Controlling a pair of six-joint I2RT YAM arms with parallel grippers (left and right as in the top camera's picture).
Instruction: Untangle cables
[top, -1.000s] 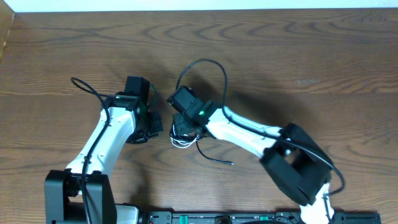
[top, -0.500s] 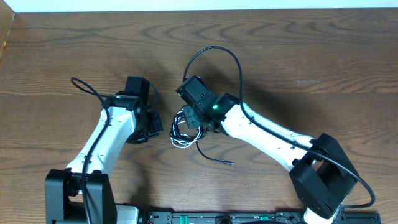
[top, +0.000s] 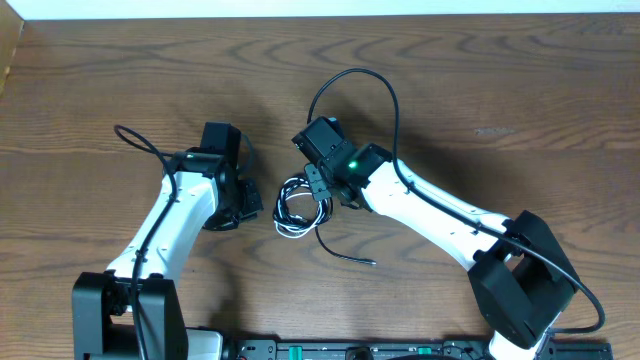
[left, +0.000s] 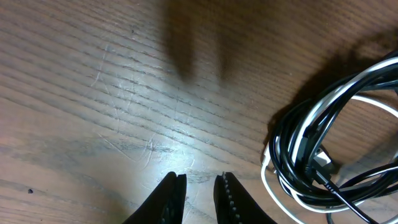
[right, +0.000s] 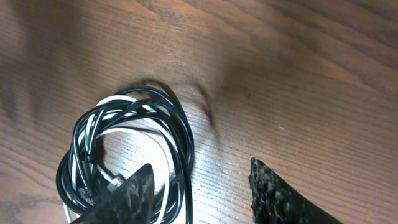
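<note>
**Overhead and 2 wrist views.** The left arm (top: 170, 215) rises from the near-left base, bent at the elbow, with its wrist turned toward the centre. The left gripper (left: 200, 190) points down at the bare table (top: 500, 80); its 2 fingers (left: 174, 194) are parted by a narrow gap with nothing between them.

The right arm (top: 430, 210) stretches low from the near-right base toward the centre. The right gripper (right: 198, 186) hangs over the cables (right: 124, 149), jaws wide, holding nothing; 1 finger overlaps the coil's edge and the other stands over bare wood; contact cannot be told.

**Arms:** 2, with white shells and black joints; the fingers are black, ridged on their inner faces. 2 thick black wires arch over the wrists, 1 on the right (top: 360, 85) and 1 on the left (top: 140, 140).

**Cables:** thin and glossy, wound into 1 loose round coil lying on the table between the 2 grippers, just right of the left one. There is 1 white cord (right: 118, 98) and several black cords (right: 186, 143), whose number cannot be told within the coil; 1 black end (top: 345, 255) trails toward the near edge.

**Table:** dark brown wood with wavy grain and fine scratches.
</note>
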